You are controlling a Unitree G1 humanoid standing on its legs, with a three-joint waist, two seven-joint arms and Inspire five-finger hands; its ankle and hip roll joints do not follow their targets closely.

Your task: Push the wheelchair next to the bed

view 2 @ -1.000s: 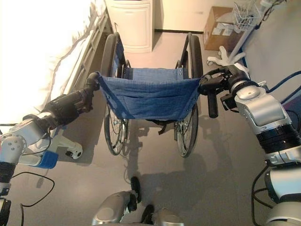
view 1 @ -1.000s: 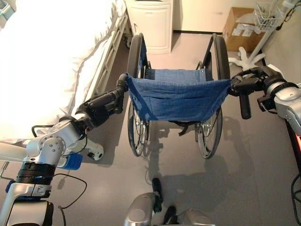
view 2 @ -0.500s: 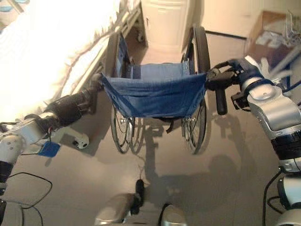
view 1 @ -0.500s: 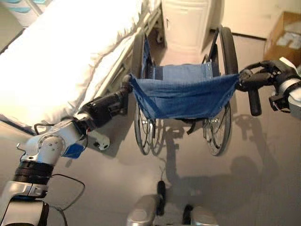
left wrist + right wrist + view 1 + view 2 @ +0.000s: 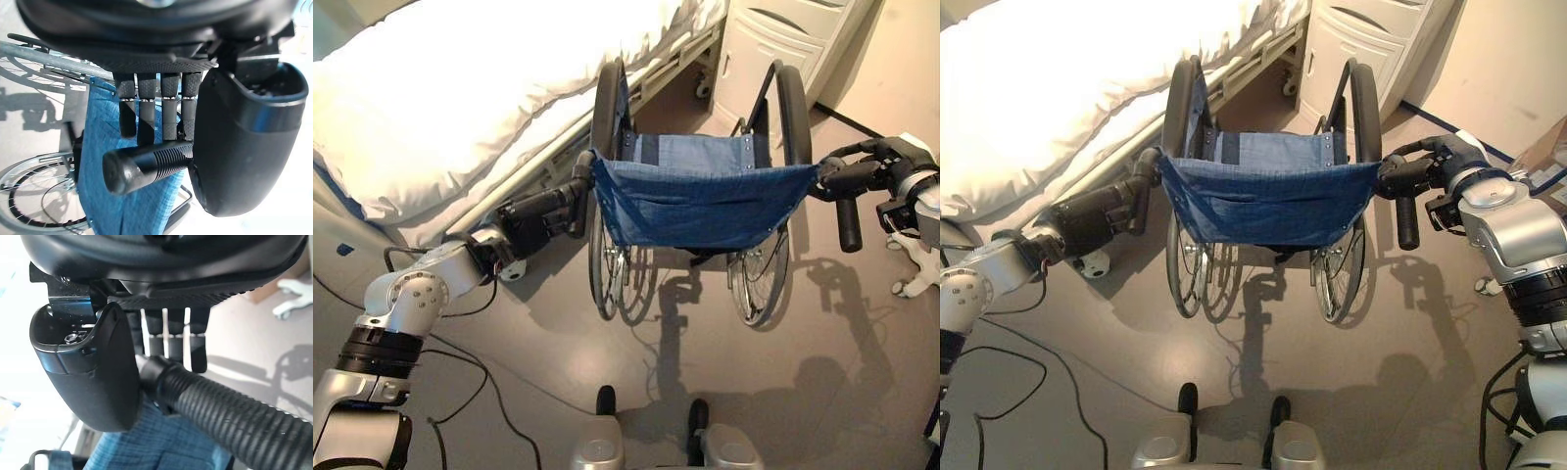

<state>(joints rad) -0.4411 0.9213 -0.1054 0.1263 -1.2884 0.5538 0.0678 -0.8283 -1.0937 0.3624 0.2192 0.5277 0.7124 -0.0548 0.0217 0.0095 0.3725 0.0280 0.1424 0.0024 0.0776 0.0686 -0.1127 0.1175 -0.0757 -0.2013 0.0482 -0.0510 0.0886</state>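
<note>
We've got the folding wheelchair with the blue fabric backrest and big spoked wheels (image 5: 690, 196) sitting on the grey floor (image 5: 803, 372) right beside the near edge of the white-quilted hospital bed (image 5: 460, 98), nose pointing at the white bedside cabinet (image 5: 783, 49). Our left hand (image 5: 543, 211) has its fingers wrapped round the left black ribbed push handle (image 5: 146, 164), and our right hand (image 5: 1430, 166) is clamped the same way on the right ribbed grip (image 5: 220, 413). Those grips are the right place to hold; we'd guess it rolls easily on that smooth floor but the frame is stiff and a bit heavy, so uneven pushing will swing it into the bed rail.
</note>
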